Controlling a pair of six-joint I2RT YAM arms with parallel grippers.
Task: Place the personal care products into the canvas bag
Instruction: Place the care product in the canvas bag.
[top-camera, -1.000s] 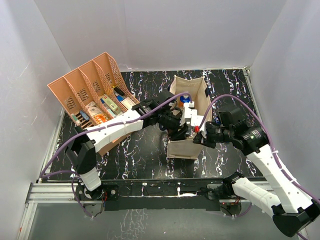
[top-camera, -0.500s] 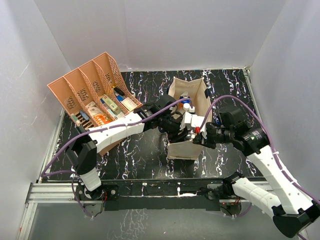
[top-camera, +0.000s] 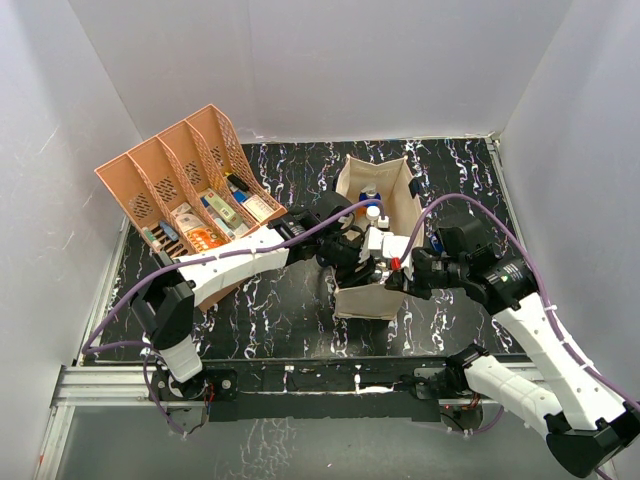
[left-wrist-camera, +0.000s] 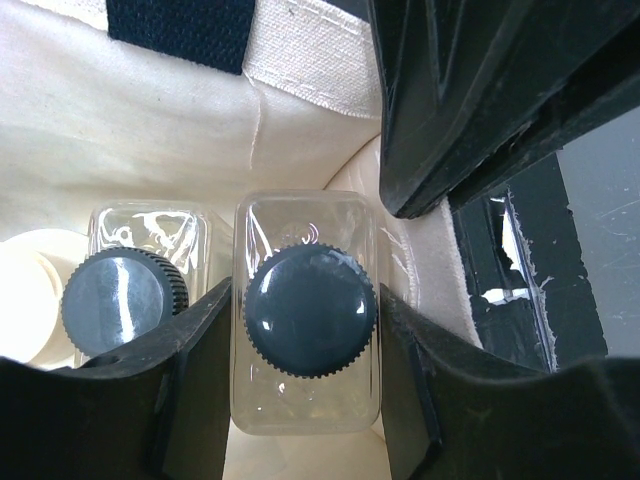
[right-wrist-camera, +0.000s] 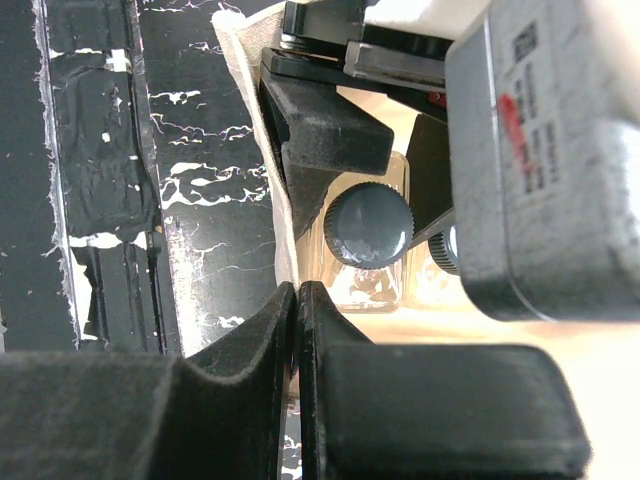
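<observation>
Bottle (left-wrist-camera: 310, 305) clamped in our left gripper (left-wrist-camera: 300, 330), we lower straight, clear of its nine-o'clock neighbour (left-wrist-camera: 125, 300); our closed right gripper (right-wrist-camera: 297, 290) pinches the bag (top-camera: 365, 298) rim.

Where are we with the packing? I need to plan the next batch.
Done: a second clear dark-capped bottle already stands inside the cream canvas bag. In hand: the left gripper holds a clear plastic bottle with a dark ribbed cap down in the bag, unreleased, while the right gripper pinches the bag's edge. Left: letting go; whether bottles remain in the orange perforated tray is unclear.
</observation>
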